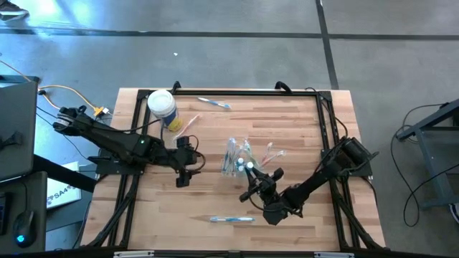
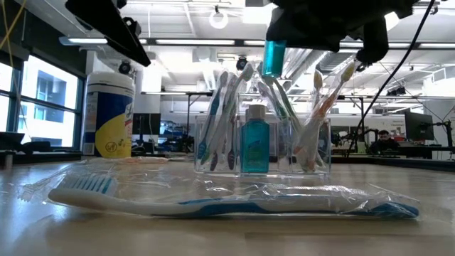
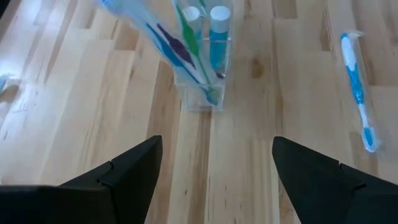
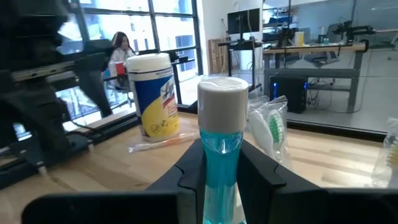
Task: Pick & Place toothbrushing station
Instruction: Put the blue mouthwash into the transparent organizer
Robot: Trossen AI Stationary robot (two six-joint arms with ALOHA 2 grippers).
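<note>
High view: the clear cup [image 1: 239, 159] stands at frame centre on the wooden table [image 1: 301, 122], crowded with pastel toothbrushes [image 1: 231, 152]. The right gripper [image 1: 251, 172] sits just lower right of it, pinching a small white-capped tube [image 1: 249, 165] by the cup's rim. The left gripper [image 1: 188, 166] waits to the left of centre, fingers spread and empty. Loose wrapped brushes lie near the top edge [image 1: 214, 103] and bottom centre [image 1: 232, 219]; a white-lidded canister [image 1: 162, 106] stands upper left.

Low view: the tube [image 2: 274, 57] hangs at upper centre above the cup [image 2: 263, 146], which already holds another blue bottle [image 2: 254, 148] and fanned-out brushes. A wrapped blue brush [image 2: 227, 200] lies across the foreground.

Left wrist view: the cup [image 3: 204, 65] is at top centre, well ahead of the wide-apart fingers [image 3: 130, 171].

Right wrist view: the tube [image 4: 222, 146], filled with blue liquid under a white cap, is squeezed between the fingers [image 4: 186, 171].

Risk, as I judge it: the cup is light and packed, so lowering the tube could catch on brush heads, tipping the cup or leaving the tube propped on top; a slight grip could also let it slip
</note>
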